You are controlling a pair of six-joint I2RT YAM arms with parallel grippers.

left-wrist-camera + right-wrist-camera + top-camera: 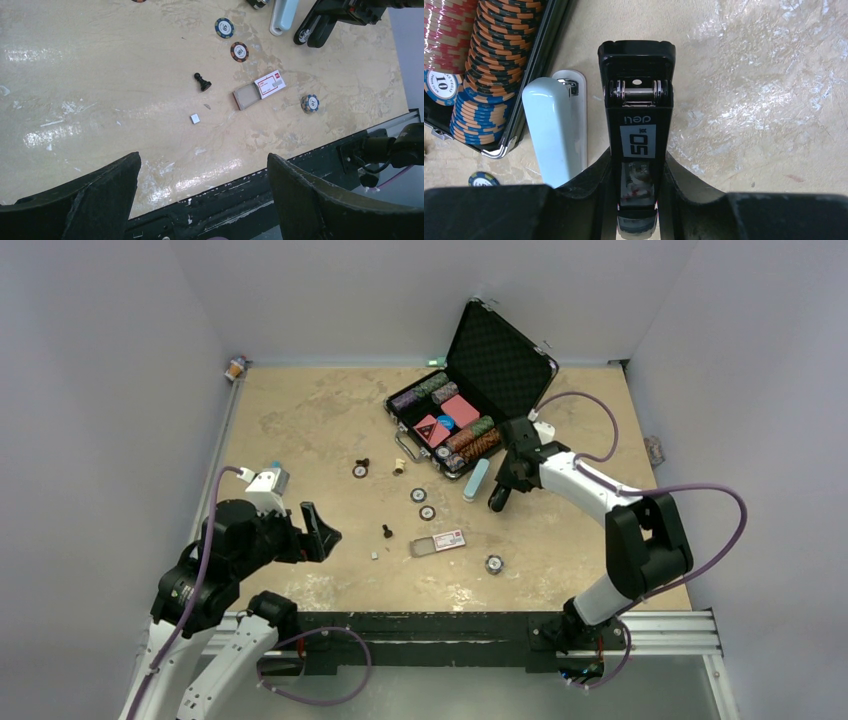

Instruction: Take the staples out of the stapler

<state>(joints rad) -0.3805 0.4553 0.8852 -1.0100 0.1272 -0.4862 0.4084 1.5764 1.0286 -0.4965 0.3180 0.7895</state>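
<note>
A black stapler (639,125) with a white "50" label lies on the table; it also shows in the top view (498,498) and the left wrist view (312,31). My right gripper (638,172) is shut on its front half, one finger on each side. A tiny silver-grey piece (194,118), perhaps a short strip of staples, lies loose on the table near the front (374,555). No staples show in the stapler. My left gripper (202,159) is open and empty, held above the table's front left (320,530).
A light-blue stapler (555,130) lies just left of the black one. An open poker chip case (470,400) stands behind them. A red-and-white box (270,84) with its tray pulled out, a black pawn (202,82) and loose chips (239,51) lie mid-table.
</note>
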